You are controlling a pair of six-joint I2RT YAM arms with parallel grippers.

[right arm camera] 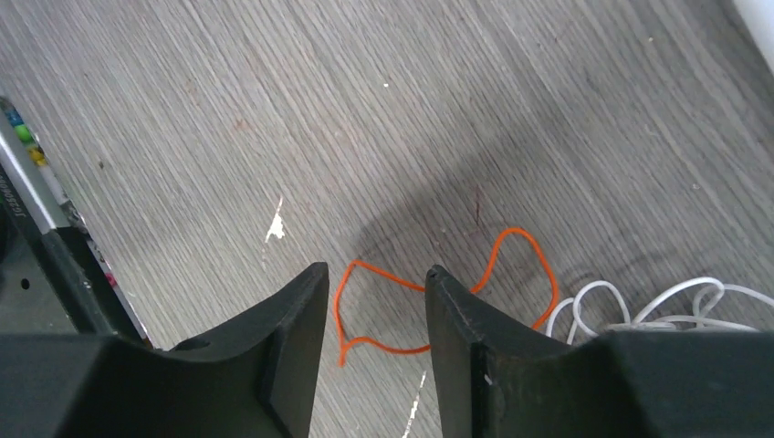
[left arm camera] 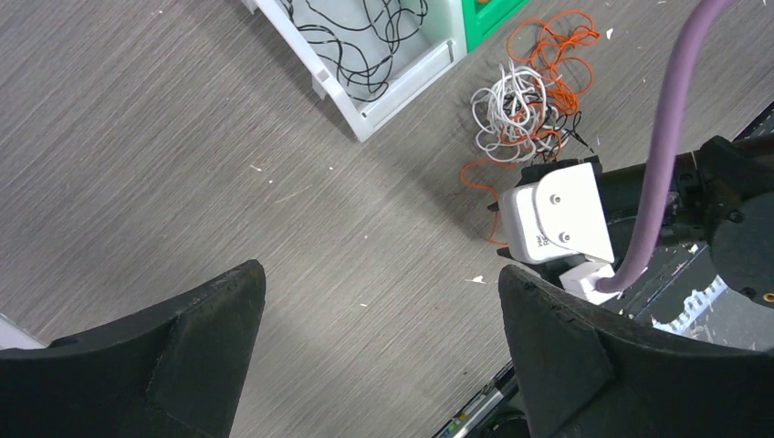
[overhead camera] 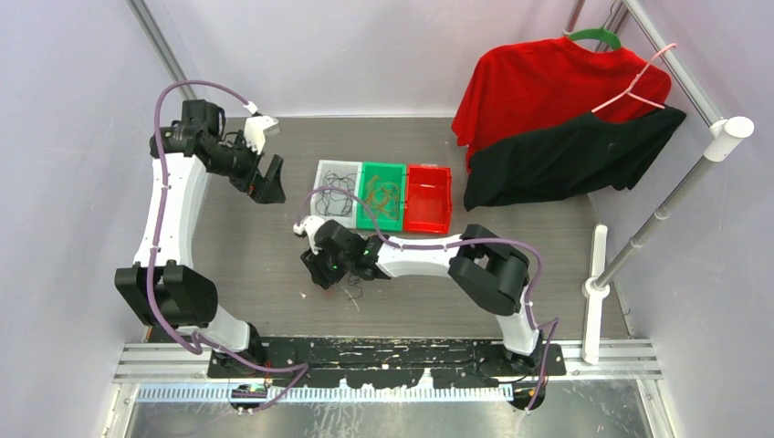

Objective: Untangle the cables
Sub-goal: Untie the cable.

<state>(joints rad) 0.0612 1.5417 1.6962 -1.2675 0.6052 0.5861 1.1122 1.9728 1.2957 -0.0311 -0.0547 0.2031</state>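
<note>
Straddling orange cable (right arm camera: 517, 230), right tool (right arm camera: 374, 272) half open

Right gripper (right arm camera: 372, 278): my fingers (right arm camera: 292, 338) stand parted, the narrow gap between them crossed by a loop of orange cable (right arm camera: 525, 239); bare table (right arm camera: 228, 109) lies free ahead, white cable (right arm camera: 639, 306) crowding the right. Left gripper (left arm camera: 379, 283): wide apart above open table (bounded beyond by the white bin (left arm camera: 383, 100) and my right wrist (left arm camera: 557, 219)), with the cable tangle (left arm camera: 520, 109) lying between those two

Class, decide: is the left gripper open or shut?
Open. The left gripper shows its fingers wide apart, only bare table between them.
</note>
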